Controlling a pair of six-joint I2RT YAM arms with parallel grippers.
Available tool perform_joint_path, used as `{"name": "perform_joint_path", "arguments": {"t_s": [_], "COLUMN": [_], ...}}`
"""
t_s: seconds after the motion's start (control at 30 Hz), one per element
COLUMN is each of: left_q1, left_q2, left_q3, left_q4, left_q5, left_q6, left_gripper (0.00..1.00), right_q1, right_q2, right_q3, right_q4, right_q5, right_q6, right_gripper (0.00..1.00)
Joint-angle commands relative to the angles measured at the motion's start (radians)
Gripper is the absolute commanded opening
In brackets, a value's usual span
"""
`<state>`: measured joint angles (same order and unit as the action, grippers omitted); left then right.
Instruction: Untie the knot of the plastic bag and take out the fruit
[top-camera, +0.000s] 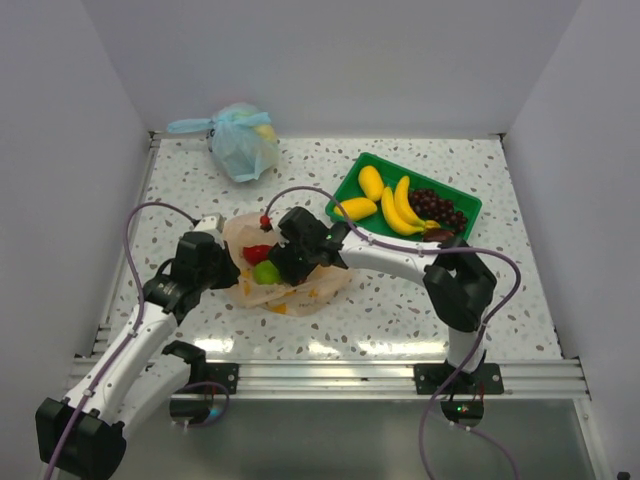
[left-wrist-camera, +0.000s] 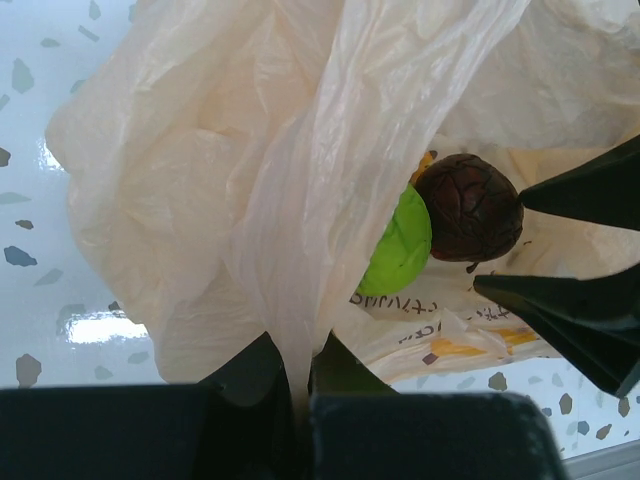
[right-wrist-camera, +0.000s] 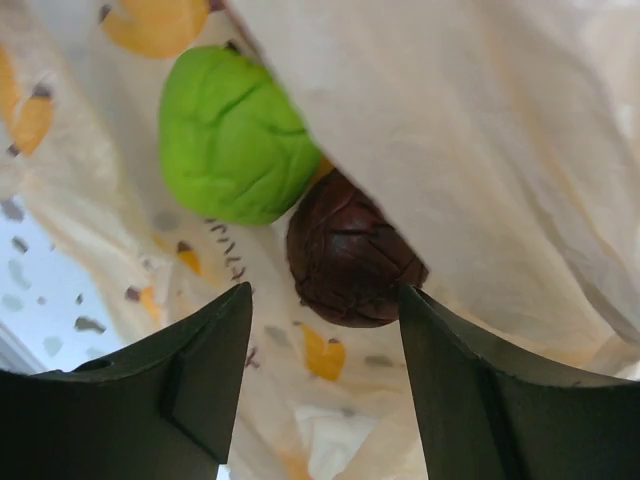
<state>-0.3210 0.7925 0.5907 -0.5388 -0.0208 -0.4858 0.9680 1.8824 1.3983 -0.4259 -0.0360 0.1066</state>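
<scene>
- Plastic bag (top-camera: 300, 290) lies crumpled on the counter (top-camera: 400, 310), left of centre, between the two arms, mouth open.
- Left claw (left-wrist-camera: 300, 375) pressed together, pinching a fold of the bag's film.
- Right claw (right-wrist-camera: 325, 290) spread inside the bag, its fingers either side of a dark brown fruit (right-wrist-camera: 350, 260); grip not closed.
- Lime (right-wrist-camera: 235, 140) touching the brown piece; red apple (top-camera: 257, 253) in the bag too.
- Green tray (top-camera: 350, 180) to the far right holds bananas (top-camera: 400, 208), mango (top-camera: 371, 182) and grapes (top-camera: 437, 208).

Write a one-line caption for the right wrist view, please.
Open right gripper framing a dark brown fruit beside a green lime inside the whitish bag.
</scene>
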Motion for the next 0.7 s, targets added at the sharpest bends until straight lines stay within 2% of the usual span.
{"name": "perform_joint_path", "arguments": {"t_s": [0.0, 0.1, 0.2, 0.23, 0.3, 0.4, 0.47, 0.57, 0.6, 0.63, 0.67], "left_q1": [0.002, 0.003, 0.003, 0.003, 0.003, 0.003, 0.003, 0.002, 0.003, 0.002, 0.003], "left_q2": [-0.009, -0.010, -0.010, -0.010, -0.009, -0.006, -0.007, -0.007, -0.004, -0.004, -0.004], "left_q3": [-0.006, -0.006, -0.008, -0.006, -0.008, -0.006, -0.008, -0.008, -0.008, -0.008, -0.008], "left_q4": [0.053, 0.053, 0.053, 0.054, 0.054, 0.054, 0.054, 0.051, 0.053, 0.053, 0.053], "left_q5": [0.013, 0.013, 0.012, 0.013, 0.013, 0.013, 0.012, 0.012, 0.010, 0.010, 0.010], "left_q6": [0.019, 0.019, 0.019, 0.018, 0.019, 0.019, 0.019, 0.018, 0.018, 0.018, 0.018], "left_gripper": [0.01, 0.01, 0.01, 0.01, 0.01, 0.01, 0.01, 0.01, 0.01, 0.01, 0.01], "right_q1": [-0.020, -0.020, -0.022, -0.022, -0.020, -0.020, -0.020, -0.020, -0.020, -0.020, -0.020], "right_q2": [0.023, 0.061, 0.087, 0.092, 0.098, 0.090, 0.070, 0.018, 0.006, -0.020, -0.031], "right_q3": [0.001, -0.008, -0.024, -0.030, -0.044, -0.053, -0.058, -0.076, -0.088, -0.091, -0.093], "right_q4": [0.075, 0.085, 0.107, 0.113, 0.141, 0.168, 0.186, 0.208, 0.213, 0.216, 0.213], "right_q5": [0.074, 0.073, 0.059, 0.048, 0.045, 0.041, 0.041, 0.005, 0.001, -0.001, -0.002], "right_q6": [0.041, 0.041, 0.041, 0.039, 0.045, 0.039, 0.035, 0.027, 0.025, 0.022, 0.021], "right_gripper": [0.64, 0.66, 0.72, 0.78, 0.84, 0.87, 0.83, 0.72, 0.67, 0.57, 0.54]}}
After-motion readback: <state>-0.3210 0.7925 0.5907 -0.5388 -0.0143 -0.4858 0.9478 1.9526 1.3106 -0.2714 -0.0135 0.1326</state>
